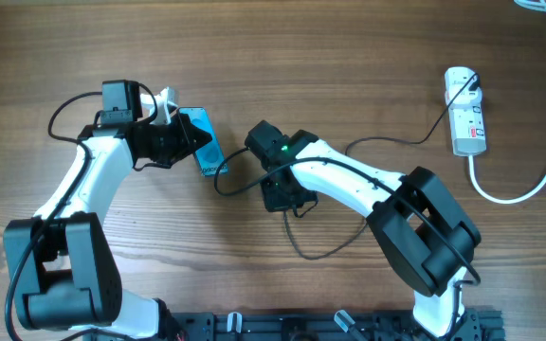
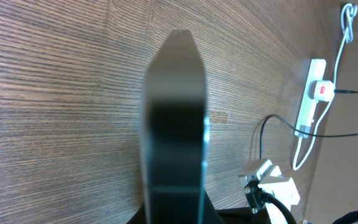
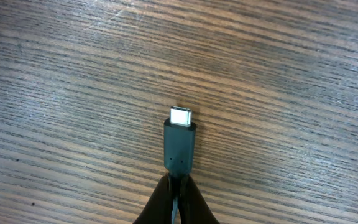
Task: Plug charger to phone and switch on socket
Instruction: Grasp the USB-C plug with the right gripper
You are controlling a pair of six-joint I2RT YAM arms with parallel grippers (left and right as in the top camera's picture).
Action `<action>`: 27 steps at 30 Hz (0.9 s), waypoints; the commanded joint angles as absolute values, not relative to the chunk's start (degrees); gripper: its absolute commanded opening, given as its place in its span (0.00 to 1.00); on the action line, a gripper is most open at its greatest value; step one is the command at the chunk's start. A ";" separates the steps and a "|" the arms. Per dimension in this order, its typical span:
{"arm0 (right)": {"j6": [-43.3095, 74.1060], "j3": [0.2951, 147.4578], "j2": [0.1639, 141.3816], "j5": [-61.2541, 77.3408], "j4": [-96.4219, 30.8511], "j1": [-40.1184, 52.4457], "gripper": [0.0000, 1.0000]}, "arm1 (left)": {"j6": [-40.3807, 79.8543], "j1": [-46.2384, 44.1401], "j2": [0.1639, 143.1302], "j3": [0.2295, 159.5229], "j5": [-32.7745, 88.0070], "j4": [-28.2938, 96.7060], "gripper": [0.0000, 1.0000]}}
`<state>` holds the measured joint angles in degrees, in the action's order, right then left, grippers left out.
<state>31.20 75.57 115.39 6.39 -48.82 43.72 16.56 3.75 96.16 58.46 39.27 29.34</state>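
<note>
My left gripper (image 1: 190, 142) is shut on the phone (image 1: 207, 142), holding it on edge above the table. Its teal screen shows in the overhead view. In the left wrist view the phone (image 2: 173, 124) is a dark blurred slab rising from the jaws (image 2: 173, 214). My right gripper (image 3: 179, 186) is shut on the charger just behind its dark connector (image 3: 180, 140), whose metal tip points away over bare wood. In the overhead view the right gripper (image 1: 275, 175) is just right of the phone, apart from it. The socket (image 1: 466, 112) lies far right.
The charger's thin black cable (image 1: 387, 142) runs from the black plug (image 1: 472, 90) in the socket and loops on the table under the right arm. A thick white cord (image 1: 538, 180) curves along the right edge. The socket (image 2: 312, 93) shows its red switch.
</note>
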 commanded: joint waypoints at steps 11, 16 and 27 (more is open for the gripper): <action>13.58 75.48 98.67 36.45 -46.22 38.81 0.04 | 5.96 11.51 93.73 58.78 66.72 30.02 0.04; 13.56 75.46 98.61 55.83 -38.57 38.83 0.04 | 8.40 14.44 92.09 58.78 80.88 26.89 0.04; 17.12 75.99 92.60 44.58 -38.11 39.90 0.04 | 23.22 14.48 77.67 58.78 66.04 26.59 0.04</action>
